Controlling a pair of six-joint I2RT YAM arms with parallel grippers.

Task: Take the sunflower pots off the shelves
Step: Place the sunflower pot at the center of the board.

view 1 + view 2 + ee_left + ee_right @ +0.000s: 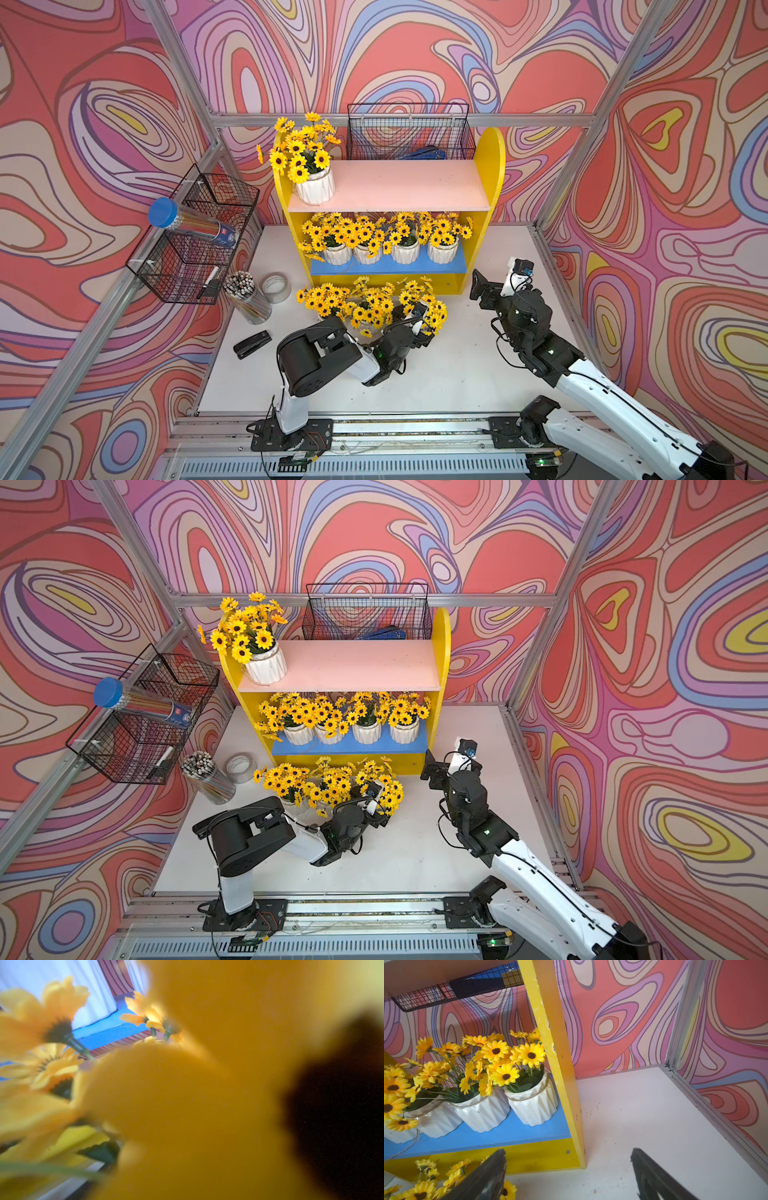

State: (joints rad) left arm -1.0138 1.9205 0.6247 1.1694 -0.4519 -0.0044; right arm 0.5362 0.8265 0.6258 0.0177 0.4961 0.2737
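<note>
The yellow shelves (490, 166) (442, 646) stand at the back of the table. One sunflower pot (314, 189) (266, 669) is on the pink upper board. Several sunflower pots (405, 251) (366, 731) (533, 1105) line the blue lower board. More sunflower bunches (332, 297) (286, 779) stand on the table in front. My left gripper (422, 318) (376, 798) is buried in these flowers, its jaws hidden; blurred petals (187, 1095) fill the left wrist view. My right gripper (484, 286) (568, 1159) is open and empty by the shelves' lower right corner.
A black wire basket (191, 237) on the left wall holds a blue-capped tube. Another wire basket (409, 133) hangs behind the shelves. A jar of pencils (247, 297), a tape roll (275, 286) and a black stapler (252, 344) sit on the table's left side.
</note>
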